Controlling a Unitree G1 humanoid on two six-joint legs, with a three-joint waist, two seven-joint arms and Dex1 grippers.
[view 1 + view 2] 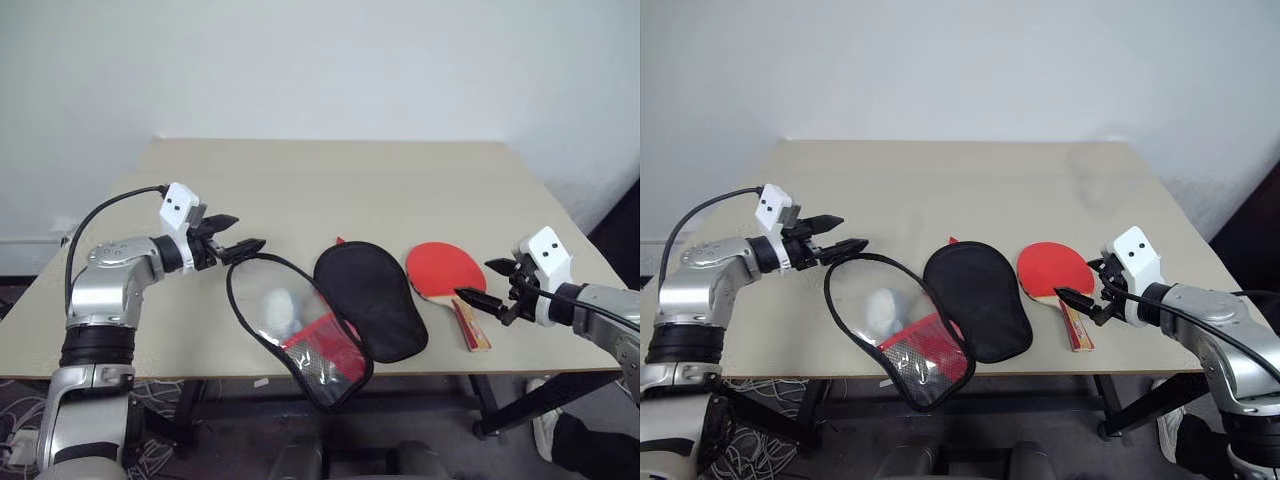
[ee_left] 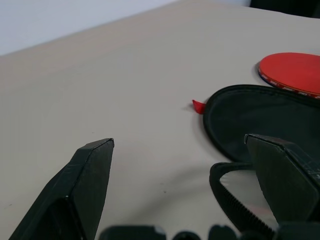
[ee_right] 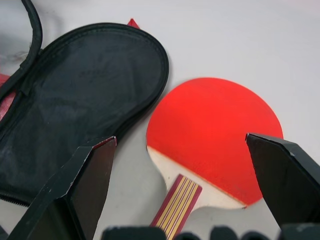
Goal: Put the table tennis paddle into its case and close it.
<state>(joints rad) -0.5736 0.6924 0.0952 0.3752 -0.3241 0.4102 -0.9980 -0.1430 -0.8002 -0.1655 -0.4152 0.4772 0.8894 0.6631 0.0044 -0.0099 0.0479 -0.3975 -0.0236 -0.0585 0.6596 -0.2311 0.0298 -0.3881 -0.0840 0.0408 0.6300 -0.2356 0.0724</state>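
The table tennis paddle point(image 1: 446, 272) lies flat, handle toward the robot; both grippers apparently spread, empty.

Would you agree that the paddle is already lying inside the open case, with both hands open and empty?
Not quite: the table tennis paddle lies on the table beside the case, not inside it, as the left eye view shows. The rest holds: the case is open, and the left hand and right hand are both open and empty.
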